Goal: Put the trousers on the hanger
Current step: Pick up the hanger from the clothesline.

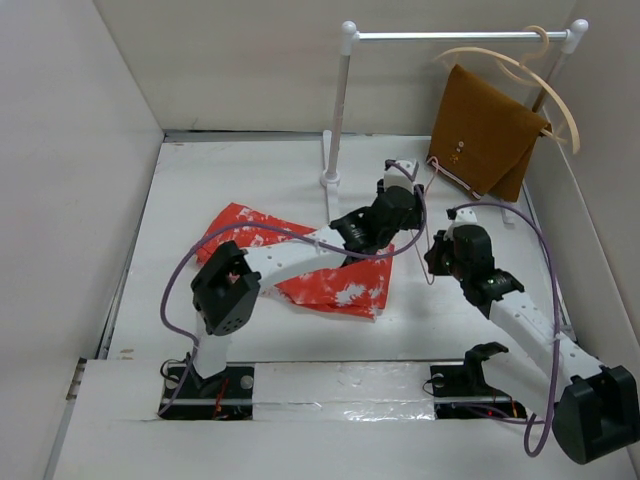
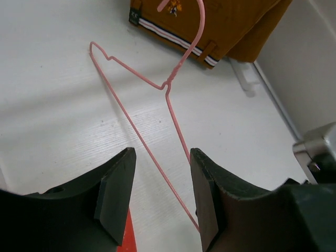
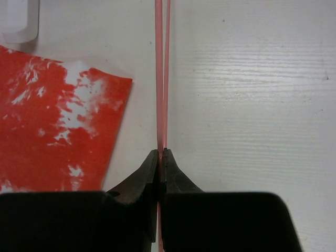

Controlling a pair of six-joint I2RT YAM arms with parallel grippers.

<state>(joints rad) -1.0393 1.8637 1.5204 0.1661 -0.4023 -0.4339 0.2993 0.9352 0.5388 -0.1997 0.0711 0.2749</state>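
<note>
The trousers (image 1: 335,287) lie spread on the bench (image 1: 200,180), at left. The left gripper (image 2: 160,168) is open above the hanger (image 2: 167,84); the right gripper (image 3: 159,153) is closed on its wire. I think right should hold firm while left closes on the hanger.

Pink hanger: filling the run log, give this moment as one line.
right gripper: shut on pink wire hanger | left gripper: open above hanger | trousers: lying on table, unhung
</note>
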